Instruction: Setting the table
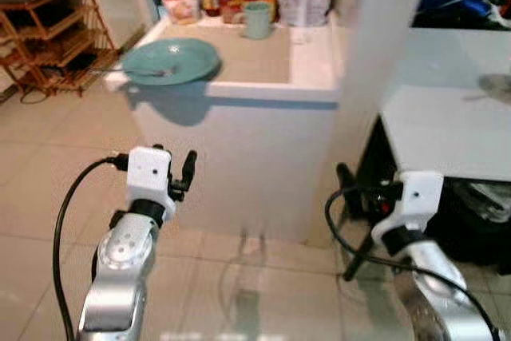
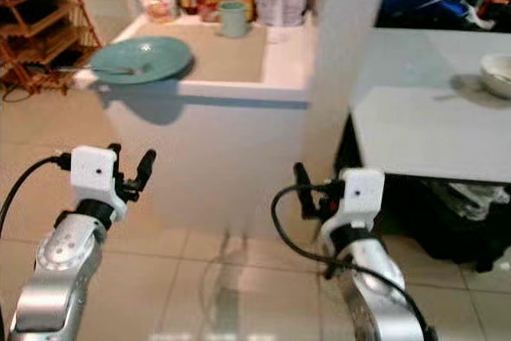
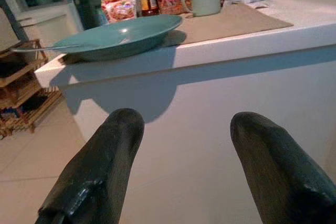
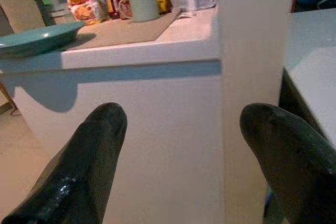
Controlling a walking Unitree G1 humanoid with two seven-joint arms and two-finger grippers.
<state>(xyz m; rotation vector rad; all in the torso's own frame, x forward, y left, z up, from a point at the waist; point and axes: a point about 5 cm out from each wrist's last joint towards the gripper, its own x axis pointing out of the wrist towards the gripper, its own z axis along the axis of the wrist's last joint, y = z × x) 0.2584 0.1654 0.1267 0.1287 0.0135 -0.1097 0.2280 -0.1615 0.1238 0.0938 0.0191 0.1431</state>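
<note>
Teal plate [image 1: 172,60] likely ceramic: rigid, glazed, slick, breakable, moderate weight. Best hold judged to be the rim that overhangs the counter [image 1: 311,85] corner, one finger above, one below. Looks shallow, wide, glossy blue-green; a spoon [image 1: 132,73] rests in it, handle sticking out past the edge. Plate sits ahead of and above the left gripper [image 1: 180,175], off to the far side of the right gripper [image 2: 310,194]. Both sets of jaws spread apart, empty. Pale green mug [image 1: 256,19] stands beyond, on a tan mat [image 3: 231,18].
</note>
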